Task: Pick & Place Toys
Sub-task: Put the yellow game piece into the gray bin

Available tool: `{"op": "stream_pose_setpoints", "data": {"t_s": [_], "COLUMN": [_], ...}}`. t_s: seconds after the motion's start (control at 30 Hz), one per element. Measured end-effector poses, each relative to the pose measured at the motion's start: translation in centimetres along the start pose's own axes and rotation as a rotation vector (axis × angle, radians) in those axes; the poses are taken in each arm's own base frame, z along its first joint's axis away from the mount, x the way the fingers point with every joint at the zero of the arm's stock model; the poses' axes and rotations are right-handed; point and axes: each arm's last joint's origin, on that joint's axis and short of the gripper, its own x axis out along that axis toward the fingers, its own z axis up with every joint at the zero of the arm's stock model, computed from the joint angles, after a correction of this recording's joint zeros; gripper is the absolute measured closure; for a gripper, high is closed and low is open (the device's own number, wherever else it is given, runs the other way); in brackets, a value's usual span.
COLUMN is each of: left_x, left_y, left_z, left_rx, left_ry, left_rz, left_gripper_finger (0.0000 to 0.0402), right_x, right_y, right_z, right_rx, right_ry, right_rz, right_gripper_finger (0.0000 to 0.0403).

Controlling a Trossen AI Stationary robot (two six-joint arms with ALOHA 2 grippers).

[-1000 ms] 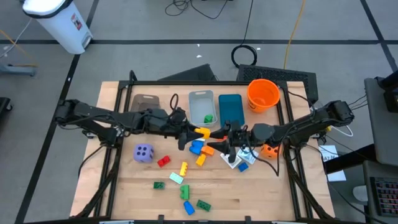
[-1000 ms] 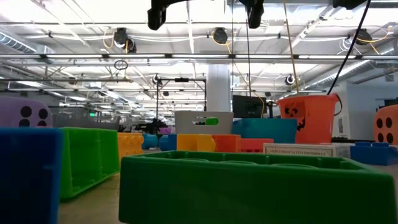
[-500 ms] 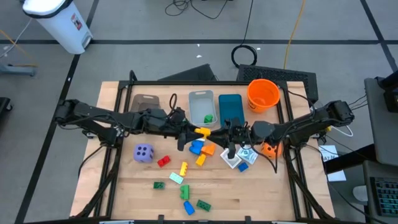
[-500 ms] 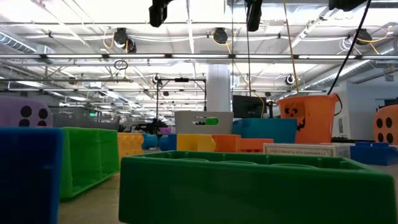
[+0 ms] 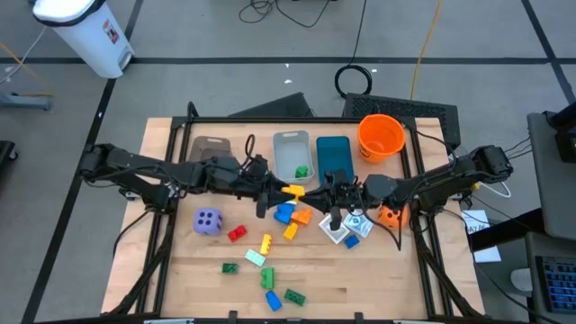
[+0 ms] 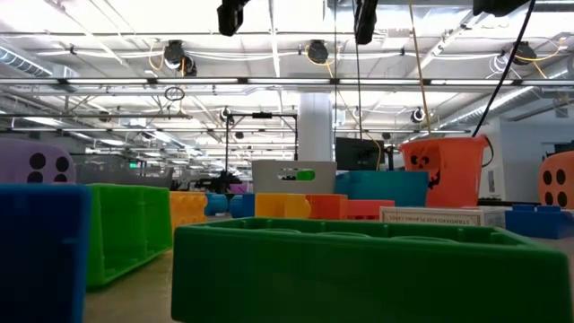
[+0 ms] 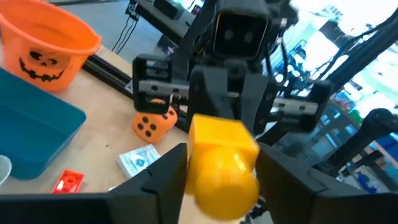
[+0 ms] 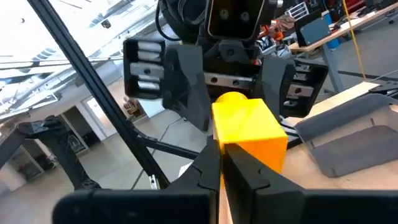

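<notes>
Yellow brick [image 5: 293,191] hangs above mid-table between both grippers: the left gripper [image 5: 281,192] has its fingers loosened apart around it, while the right gripper [image 5: 315,193] is clamped closed at the brick's edge, near the grey bin [image 5: 290,155]

- Left arm reaches in from the left side, stretched high above mid-table; left hand [image 5: 275,191] faces the right hand, fingers [image 7: 163,177] spread apart either side of a yellow brick [image 5: 292,191].
- Right arm reaches in from the right side; right hand [image 5: 320,193] meets the left one nose to nose, fingers pressed together at the brick.
</notes>
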Motion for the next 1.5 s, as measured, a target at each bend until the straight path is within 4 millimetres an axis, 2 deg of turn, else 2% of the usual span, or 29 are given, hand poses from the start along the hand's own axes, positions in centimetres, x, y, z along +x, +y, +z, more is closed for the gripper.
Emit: {"op": "stream_pose_setpoints", "data": {"t_s": [0.13, 0.3, 0.57, 0.83, 1.03, 1.13, 1.5], "left_x": [0.0, -1.2, -5.5, -10.2, -12.0, -12.5, -14.0], "left_y": [0.4, 1.0, 1.0, 0.2, 0.4, 0.6, 1.9], "left_z": [0.6, 2.4, 6.0, 8.3, 9.0, 9.1, 9.5], "left_rx": [0.001, 0.009, 0.067, 0.186, 0.253, 0.276, 0.373], "left_ry": [-0.007, -0.021, -0.136, -0.274, -0.326, -0.321, -0.296], "left_rz": [-0.019, -0.093, -0.121, -0.114, -0.065, -0.038, 0.042], "left_gripper_finger": [0.0170, 0.0153, 0.0151, 0.0151, 0.0151, 0.0151, 0.0151], "right_x": [0.0, -0.2, -0.9, 0.6, 2.6, 3.9, 7.5], "right_y": [-0.1, -0.5, -1.9, -3.6, -6.4, -8.2, -13.7], "right_z": [0.2, 1.0, 3.1, 6.4, 7.9, 7.9, 6.1], "right_rx": [-0.007, -0.015, -0.038, -0.091, -0.104, -0.086, -0.067], "right_ry": [-0.002, -0.029, 0.012, 0.298, 0.442, 0.509, 0.797], "right_rz": [-0.006, -0.018, -0.124, -0.223, -0.265, -0.275, -0.411], "right_gripper_finger": [0.0400, 0.0401, 0.0402, 0.0402, 0.0402, 0.0402, 0.0403]}}
